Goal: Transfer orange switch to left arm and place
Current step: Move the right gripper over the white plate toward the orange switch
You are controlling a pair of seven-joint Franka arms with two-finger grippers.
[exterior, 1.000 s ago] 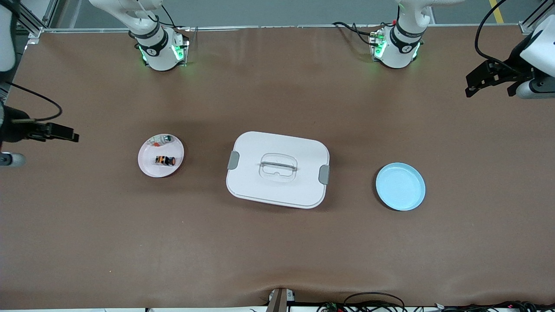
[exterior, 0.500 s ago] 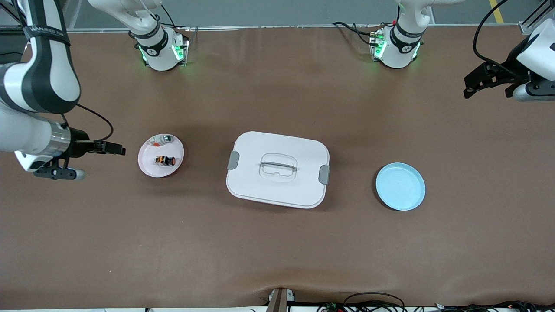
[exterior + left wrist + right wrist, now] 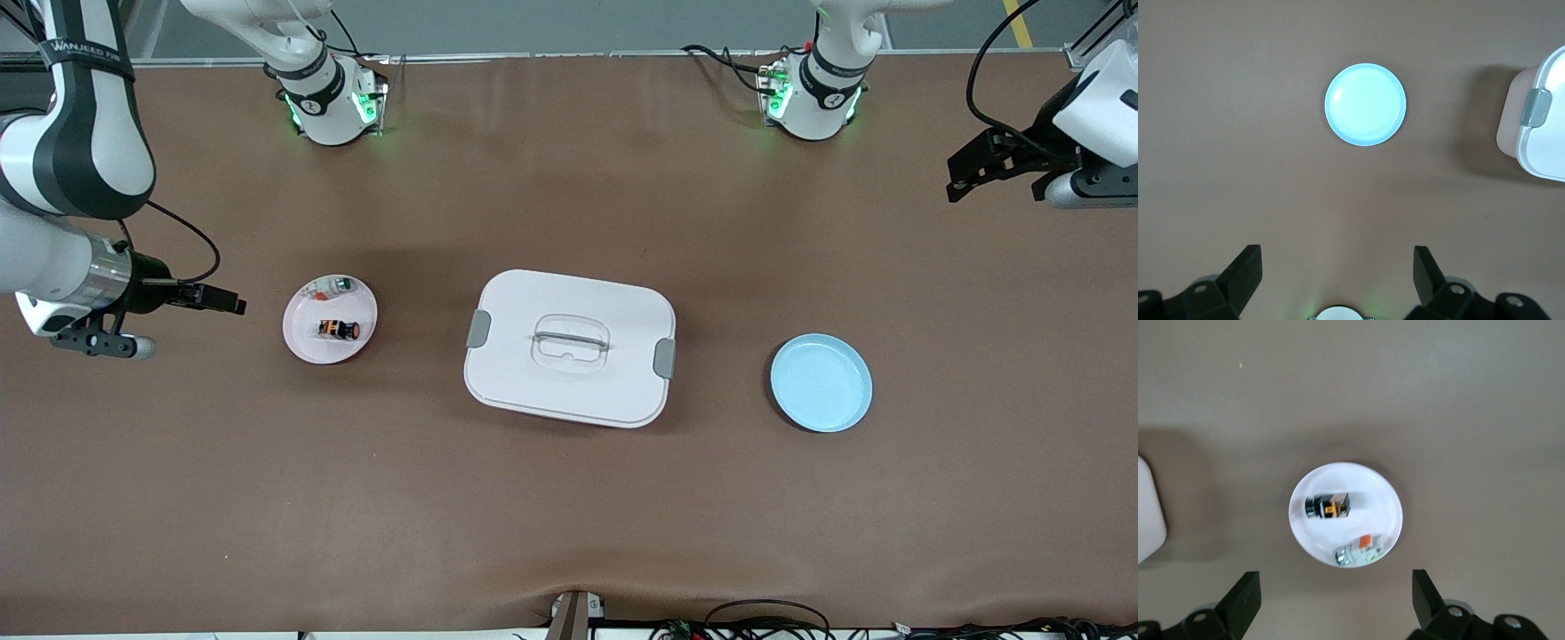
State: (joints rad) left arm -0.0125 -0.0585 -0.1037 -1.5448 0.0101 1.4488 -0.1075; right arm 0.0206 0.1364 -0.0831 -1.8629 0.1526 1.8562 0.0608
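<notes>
The right gripper [image 3: 233, 303] hangs over bare table at the right arm's end, jaws wide and empty, just beside the pink plate [image 3: 307, 342] that holds the orange switch [image 3: 339, 330] and a whitish small part [image 3: 333, 285]. The box [image 3: 569, 348] sits mid-table, with the blue plate [image 3: 821, 383] toward the left arm's end. The left gripper [image 3: 978, 167] waits there, over table well apart from both.

In the left wrist view its fingers [image 3: 1245, 270] are spread wide, holding nothing, with the blue plate ahead.

In the right wrist view the switch lies ahead between the spread fingers [image 3: 1245, 597], probably on its side.
</notes>
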